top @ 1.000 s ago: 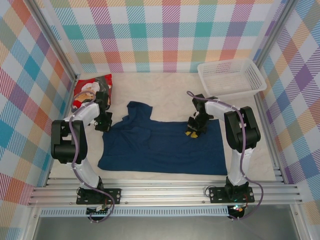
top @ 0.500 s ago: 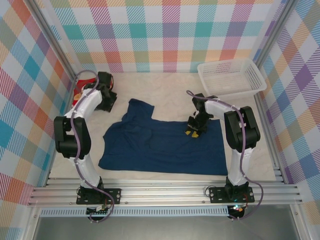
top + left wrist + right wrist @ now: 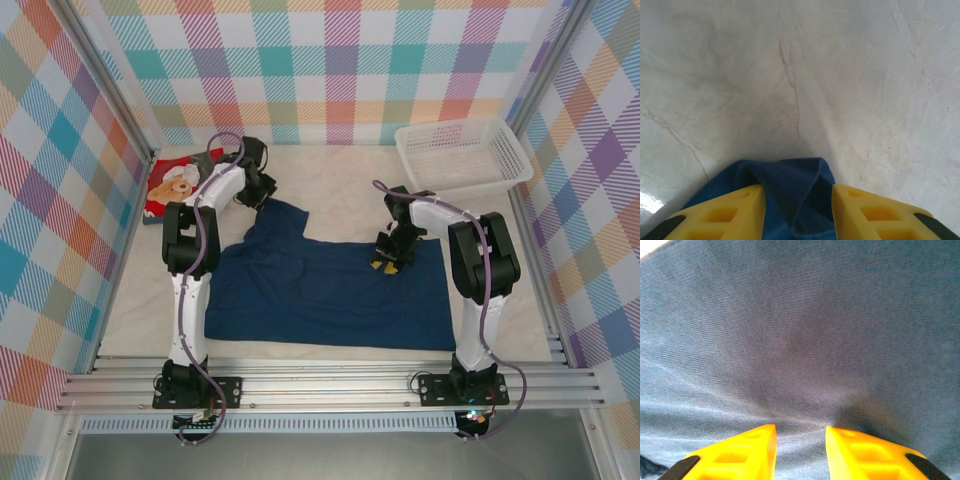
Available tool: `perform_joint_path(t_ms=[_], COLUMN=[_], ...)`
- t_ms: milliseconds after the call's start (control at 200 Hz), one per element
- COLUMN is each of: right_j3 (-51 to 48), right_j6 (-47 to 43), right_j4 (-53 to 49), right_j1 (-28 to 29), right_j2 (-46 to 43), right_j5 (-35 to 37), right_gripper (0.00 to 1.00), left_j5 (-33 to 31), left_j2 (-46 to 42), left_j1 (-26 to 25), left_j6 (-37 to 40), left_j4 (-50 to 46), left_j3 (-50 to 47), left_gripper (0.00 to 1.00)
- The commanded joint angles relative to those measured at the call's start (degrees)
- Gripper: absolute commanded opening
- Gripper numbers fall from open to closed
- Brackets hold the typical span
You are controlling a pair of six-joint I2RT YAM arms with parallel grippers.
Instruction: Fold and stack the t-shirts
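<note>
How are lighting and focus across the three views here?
Top external: sharp and evenly lit, with soft shadows on the table. Left wrist: a bright glare patch at lower left, and a grey shadow on the table beyond the navy t-shirt. Right wrist: the cloth's weave is crisp, with a dark shadow near the right claw.

No text, label, brand or number can be read. Red item (image 3: pixel 180 187) carries a teddy-bear picture; any lettering on it is too small to make out.
</note>
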Motion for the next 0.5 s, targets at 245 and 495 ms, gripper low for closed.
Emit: perform_joint_path(t_ms=[245, 495], right_j3=[0.31, 0.33], right_j6=[-1.06, -0.79], right_j4=[-1.05, -1.07], right_j1=[0.02, 0.07], right_j2=[1.89, 2.06], right_j5=[0.45, 0.45], right_gripper=[0.32, 0.32], left_j5=[-1.5, -2.7], left_j2=[5.05, 6.37], left_j1=[0.65, 0.61], left_j6=[5.2, 7.33], left_j4=[-6.07, -9.45], left_j3=[8.62, 14.21], left_gripper=[0.0, 0.0])
